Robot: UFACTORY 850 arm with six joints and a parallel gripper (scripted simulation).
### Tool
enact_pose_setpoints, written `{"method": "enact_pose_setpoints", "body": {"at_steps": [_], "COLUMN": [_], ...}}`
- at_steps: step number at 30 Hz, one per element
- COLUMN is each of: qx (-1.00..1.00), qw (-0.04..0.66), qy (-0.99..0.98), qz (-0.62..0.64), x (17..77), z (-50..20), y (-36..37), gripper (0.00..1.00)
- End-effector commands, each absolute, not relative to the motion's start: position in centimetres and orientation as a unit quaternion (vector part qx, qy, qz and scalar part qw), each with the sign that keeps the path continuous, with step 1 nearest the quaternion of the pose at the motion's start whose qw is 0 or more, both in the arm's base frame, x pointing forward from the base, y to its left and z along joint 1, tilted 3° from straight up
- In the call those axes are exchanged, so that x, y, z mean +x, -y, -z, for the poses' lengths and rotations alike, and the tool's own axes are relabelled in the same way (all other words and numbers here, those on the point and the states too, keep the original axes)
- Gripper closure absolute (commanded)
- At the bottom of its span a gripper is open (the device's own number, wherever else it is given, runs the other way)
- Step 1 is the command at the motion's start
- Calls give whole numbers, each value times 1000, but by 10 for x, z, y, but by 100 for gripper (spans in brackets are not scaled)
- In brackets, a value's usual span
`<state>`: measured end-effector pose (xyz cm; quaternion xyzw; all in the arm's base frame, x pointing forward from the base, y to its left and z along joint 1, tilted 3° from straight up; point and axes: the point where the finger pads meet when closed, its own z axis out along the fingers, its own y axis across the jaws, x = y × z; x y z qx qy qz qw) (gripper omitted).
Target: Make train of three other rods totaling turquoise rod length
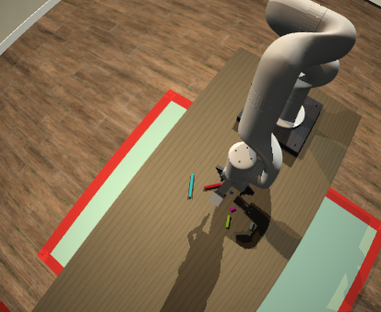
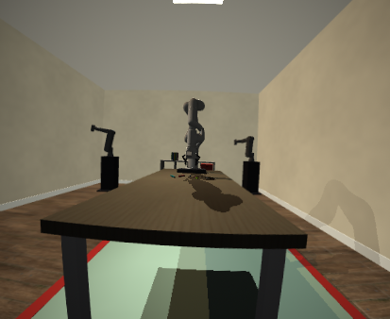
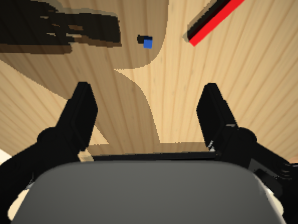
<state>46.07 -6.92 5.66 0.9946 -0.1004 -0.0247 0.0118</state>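
My gripper is open and empty, hovering above the wooden table. A small blue rod lies on the table just ahead of the fingers, apart from them. A red rod lies a little to one side of the blue one, with a gap between them. The turquoise rod lies further left of the red rod. A magenta rod and a lime rod lie in the arm's shadow, nearer the front.
A small grey rod lies in the shadow to the right of the lime rod. The arm's base plate stands at the back of the table. In the exterior view the rods are too small to tell apart.
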Motion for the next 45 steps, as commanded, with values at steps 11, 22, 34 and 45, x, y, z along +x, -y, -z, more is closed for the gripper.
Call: {"method": "enact_pose_setpoints", "body": {"at_steps": [11,22,34,45], "qx": [993,962,904,830], "qw": [4,0,-4,-8], "qy": [-118,-273,-426,-557], "qz": [25,26,26,25], "x": [471,477,484,490], "z": [-53,-50,-47,-44], "y": [63,58,53,49], "gripper": [0,0,0,0]}}
